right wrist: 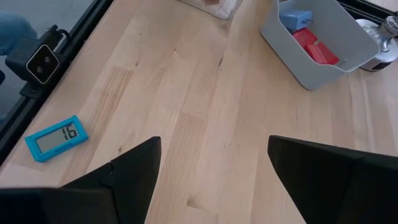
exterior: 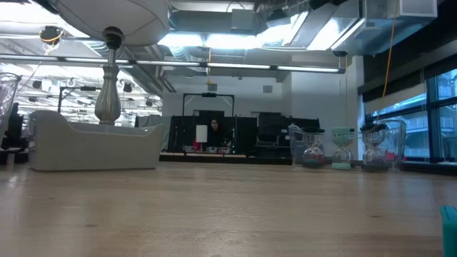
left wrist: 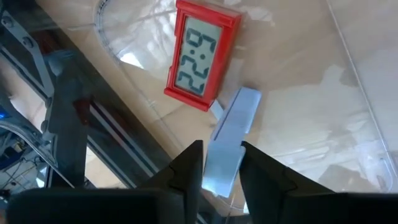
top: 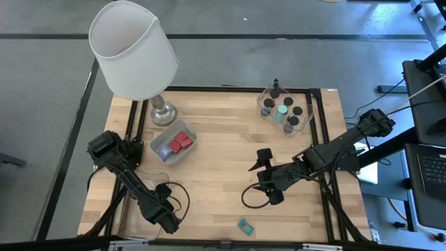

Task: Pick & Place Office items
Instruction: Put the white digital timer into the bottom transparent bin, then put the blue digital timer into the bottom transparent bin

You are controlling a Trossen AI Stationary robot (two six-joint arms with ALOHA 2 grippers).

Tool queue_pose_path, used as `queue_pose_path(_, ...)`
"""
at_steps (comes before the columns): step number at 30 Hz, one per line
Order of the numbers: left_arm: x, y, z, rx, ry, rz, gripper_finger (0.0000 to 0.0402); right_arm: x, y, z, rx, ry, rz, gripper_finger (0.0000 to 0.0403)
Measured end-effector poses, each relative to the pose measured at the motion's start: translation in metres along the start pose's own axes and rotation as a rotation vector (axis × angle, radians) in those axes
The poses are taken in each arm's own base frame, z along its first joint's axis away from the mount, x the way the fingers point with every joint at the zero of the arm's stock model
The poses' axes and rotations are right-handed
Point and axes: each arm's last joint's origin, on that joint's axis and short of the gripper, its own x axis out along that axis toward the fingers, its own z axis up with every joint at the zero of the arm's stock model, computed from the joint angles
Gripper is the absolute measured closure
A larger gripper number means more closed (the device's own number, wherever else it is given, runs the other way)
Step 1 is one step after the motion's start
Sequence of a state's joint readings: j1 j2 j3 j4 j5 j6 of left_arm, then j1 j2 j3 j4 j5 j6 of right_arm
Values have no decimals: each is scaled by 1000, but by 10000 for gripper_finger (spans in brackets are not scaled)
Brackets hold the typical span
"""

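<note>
Left pincer (left wrist: pixel 221 171) pinches pale blue piece (left wrist: pixel 231 140) nr red clock (left wrist: pixel 202 55) reading 6:22; right pincer (right wrist: pixel 214 165) spread.

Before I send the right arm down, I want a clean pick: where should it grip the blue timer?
Likely across the two long edges of the blue timer, coming straight down. It lies flat, display up, alone on the table, and the open right gripper is nearby.
</note>
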State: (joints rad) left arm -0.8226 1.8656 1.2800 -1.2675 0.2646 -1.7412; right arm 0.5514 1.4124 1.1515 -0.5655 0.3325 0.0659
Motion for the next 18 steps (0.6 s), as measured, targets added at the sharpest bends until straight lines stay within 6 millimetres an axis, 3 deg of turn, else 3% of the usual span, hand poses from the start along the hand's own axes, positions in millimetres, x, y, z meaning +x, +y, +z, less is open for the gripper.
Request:
queue_pose_path(9,-10,4,4,31,108,49,242,0,0,0,-3,1,0,103)
queue_pose_path(18,-47,15,-1,93,155,121,229,0,1,-4,63,42,45,103)
